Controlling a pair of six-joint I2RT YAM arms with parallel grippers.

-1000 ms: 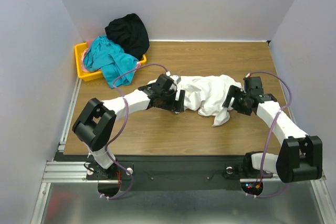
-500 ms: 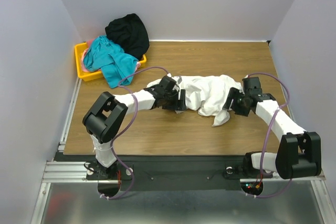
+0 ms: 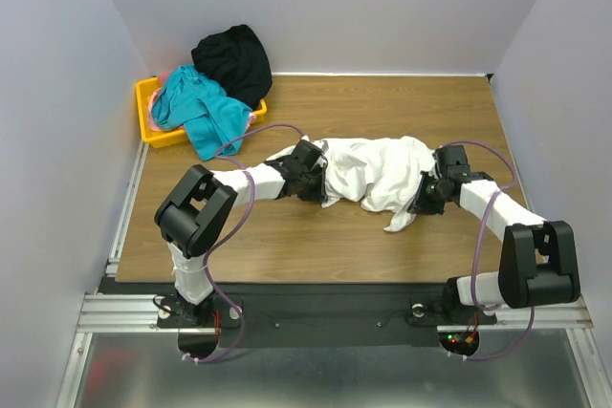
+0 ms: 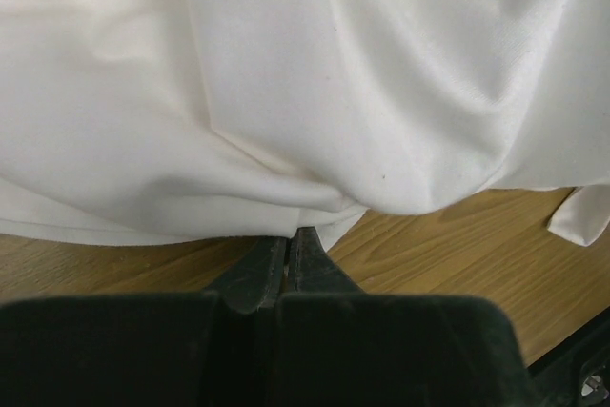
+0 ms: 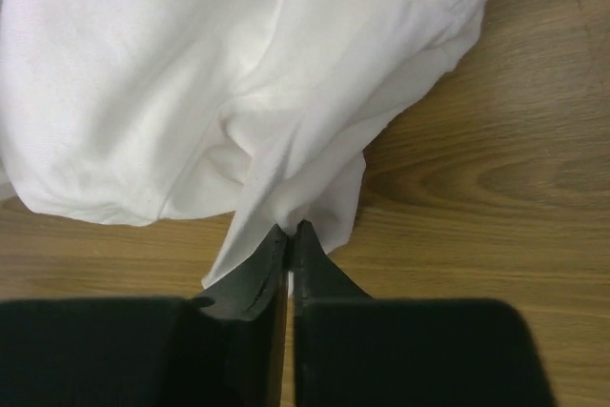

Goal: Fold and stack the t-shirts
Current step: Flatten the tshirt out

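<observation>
A crumpled white t-shirt lies in the middle of the wooden table. My left gripper is low at its left edge. In the left wrist view the jaws are shut, their tips tucked into the shirt's lower hem. My right gripper is at the shirt's right edge. In the right wrist view it is shut, with a pinch of white cloth bunched between the tips. More t-shirts, teal, black and pink, are heaped at the back left.
A yellow bin at the back left holds the heap of shirts, with the teal one spilling over its front rim onto the table. Grey walls close in the left, right and back sides. Bare wood shows behind and in front of the white shirt.
Both grippers were open beside the shirt a second ago; both have pushed in to its edges and closed on the cloth. The shirt itself has barely shifted.
</observation>
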